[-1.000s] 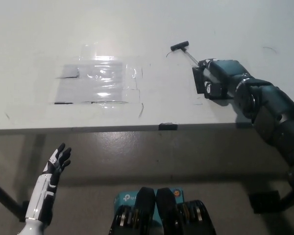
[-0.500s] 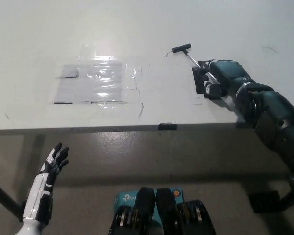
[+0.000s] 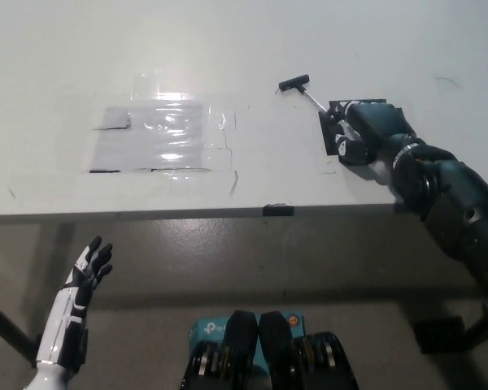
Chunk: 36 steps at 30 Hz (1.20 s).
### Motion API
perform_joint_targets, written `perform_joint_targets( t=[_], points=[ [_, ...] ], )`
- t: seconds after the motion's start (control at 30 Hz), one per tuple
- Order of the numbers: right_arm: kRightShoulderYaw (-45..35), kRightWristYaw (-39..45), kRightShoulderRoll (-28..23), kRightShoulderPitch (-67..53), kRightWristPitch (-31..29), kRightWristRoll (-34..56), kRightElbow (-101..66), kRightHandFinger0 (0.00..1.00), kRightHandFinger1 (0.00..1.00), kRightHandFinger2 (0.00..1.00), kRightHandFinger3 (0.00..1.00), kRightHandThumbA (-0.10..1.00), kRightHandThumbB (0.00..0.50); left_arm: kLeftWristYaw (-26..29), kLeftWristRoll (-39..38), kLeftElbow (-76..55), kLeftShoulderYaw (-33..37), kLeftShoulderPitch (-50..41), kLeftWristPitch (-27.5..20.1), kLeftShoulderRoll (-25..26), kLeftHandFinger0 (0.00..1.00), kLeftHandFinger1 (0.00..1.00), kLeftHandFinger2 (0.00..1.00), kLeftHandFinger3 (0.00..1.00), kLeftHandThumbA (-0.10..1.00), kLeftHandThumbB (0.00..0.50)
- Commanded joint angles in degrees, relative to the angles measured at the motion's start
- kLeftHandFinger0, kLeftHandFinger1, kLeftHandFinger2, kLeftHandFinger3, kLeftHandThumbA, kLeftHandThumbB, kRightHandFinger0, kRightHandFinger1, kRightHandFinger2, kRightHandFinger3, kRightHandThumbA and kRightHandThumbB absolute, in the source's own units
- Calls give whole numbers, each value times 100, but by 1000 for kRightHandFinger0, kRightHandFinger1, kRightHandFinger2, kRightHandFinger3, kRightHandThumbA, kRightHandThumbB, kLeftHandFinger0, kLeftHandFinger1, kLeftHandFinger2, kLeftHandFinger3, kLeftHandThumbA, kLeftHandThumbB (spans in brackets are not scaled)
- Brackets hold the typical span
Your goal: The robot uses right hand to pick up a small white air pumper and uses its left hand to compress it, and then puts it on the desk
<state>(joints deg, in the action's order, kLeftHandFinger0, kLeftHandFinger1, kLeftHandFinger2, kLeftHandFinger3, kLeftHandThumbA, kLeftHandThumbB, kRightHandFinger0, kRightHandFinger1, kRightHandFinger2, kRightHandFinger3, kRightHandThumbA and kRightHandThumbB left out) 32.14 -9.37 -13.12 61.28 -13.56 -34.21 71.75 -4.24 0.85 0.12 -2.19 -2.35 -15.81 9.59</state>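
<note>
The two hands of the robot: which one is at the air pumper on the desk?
The black right hand, reaching onto the desk and closed around the air pumper. The white left hand hangs open below the desk edge, touching nothing.

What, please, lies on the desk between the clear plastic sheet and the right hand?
In the head view, the pump's black T-handle and rod lie between the clear plastic sheet and the right hand.

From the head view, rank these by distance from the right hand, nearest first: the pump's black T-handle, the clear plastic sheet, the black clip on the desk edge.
1. The pump's black T-handle, just up and left of the right hand.
2. The black clip, on the desk's front edge, down and left of the hand.
3. The clear plastic sheet, far across the desk toward the left side.
</note>
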Motion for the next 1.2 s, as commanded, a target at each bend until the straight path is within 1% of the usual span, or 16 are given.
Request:
perform_joint_targets(
  t=[0.0, 0.07, 0.2, 0.27, 0.37, 0.5, 0.57, 0.6, 0.63, 0.8, 0.83, 0.87, 0.9, 0.93, 1.0, 1.17],
  points=[
    [-190, -304, -170, 287, -335, 44, -392, 0, 293, 623, 522, -100, 219, -29, -89, -206, -21, -7, -42, 31, 1000, 1000, 1000, 1000, 1000, 86],
    [-228, -408, -245, 150, -443, 0, -742, 0, 257, 621, 511, -100, 198, -44, -79, -254, 5, -84, -28, 22, 1000, 1000, 1000, 1000, 1000, 81],
    [-341, -365, -337, 20, -515, -34, -1350, 0, 326, 771, 776, -100, 113, -36, -84, -225, 5, -71, -34, 15, 1000, 1000, 1000, 1000, 1000, 77],
    [-428, -205, -368, -61, -428, 0, -1753, 0, 352, 802, 835, -100, 93, -33, -81, -222, 7, -69, -68, 14, 1000, 1000, 1000, 1000, 1000, 72],
    [-475, -46, -438, -230, -368, -43, -2427, 0, 361, 812, 845, -100, 134, -43, -83, -236, 38, -107, -83, -14, 1000, 1000, 1000, 1000, 1000, 79],
    [-470, 11, -453, -303, -346, -158, -2910, 0, 367, 815, 876, -100, 127, -31, -53, -261, 43, -54, -42, -2, 1000, 1000, 1000, 1000, 1000, 70],
    [-477, 119, -470, -409, -206, -195, -3188, 0, 401, 821, 846, -100, 124, -42, -54, -266, 62, -103, -80, -11, 1000, 1000, 1000, 1000, 1000, 66],
    [-484, 150, -463, -434, -197, -195, -3258, 0, 418, 824, 776, -100, 127, -42, -58, -250, 62, -102, -81, -9, 1000, 1000, 1000, 1000, 1000, 69],
    [-466, 150, -458, -446, -225, -226, -3265, 0, 426, 826, 744, -100, 159, -41, -57, -255, 63, -105, -68, -6, 1000, 1000, 1000, 1000, 1000, 70],
    [-495, 263, -295, -456, 144, -289, -3185, 27, 443, 814, 729, -100, 187, -21, -74, -248, 21, -130, -92, 14, 1000, 1000, 1000, 1000, 1000, 74],
    [-524, 591, -260, -512, 808, -345, -3376, 358, 788, 1000, 1000, 143, 209, -27, -99, -253, 18, -132, -85, 10, 1000, 1000, 1000, 1000, 1000, 78],
    [-543, 761, -248, -411, 1006, -343, -3374, 433, 774, 958, 882, 209, 234, -21, -112, -241, -7, -25, -61, 33, 1000, 1000, 1000, 1000, 1000, 78],
    [-378, 1713, -388, -424, 1632, -429, -3808, 1000, 1000, 1000, 1000, 612, 311, -24, -136, -221, -13, 2, -74, 33, 1000, 1000, 1000, 1000, 1000, 71],
    [-263, 2191, -459, -392, 1979, -552, -4008, 1000, 1000, 1000, 1000, 785, 377, -28, -157, -208, -20, 38, -62, 34, 1000, 1000, 1000, 1000, 1000, 70],
    [-222, 2781, -545, -536, 2473, -524, -4544, 1000, 1000, 1000, 1000, 897, 496, -27, -154, -229, -18, 39, -23, 31, 1000, 1000, 1000, 1000, 1000, 72],
    [-143, 3712, -586, -714, 3205, -269, -4981, 1000, 1000, 1000, 1000, 878, 500, -10, -105, -291, -16, 6, 19, 28, 1000, 1000, 1000, 1000, 1000, 78]
  ],
)
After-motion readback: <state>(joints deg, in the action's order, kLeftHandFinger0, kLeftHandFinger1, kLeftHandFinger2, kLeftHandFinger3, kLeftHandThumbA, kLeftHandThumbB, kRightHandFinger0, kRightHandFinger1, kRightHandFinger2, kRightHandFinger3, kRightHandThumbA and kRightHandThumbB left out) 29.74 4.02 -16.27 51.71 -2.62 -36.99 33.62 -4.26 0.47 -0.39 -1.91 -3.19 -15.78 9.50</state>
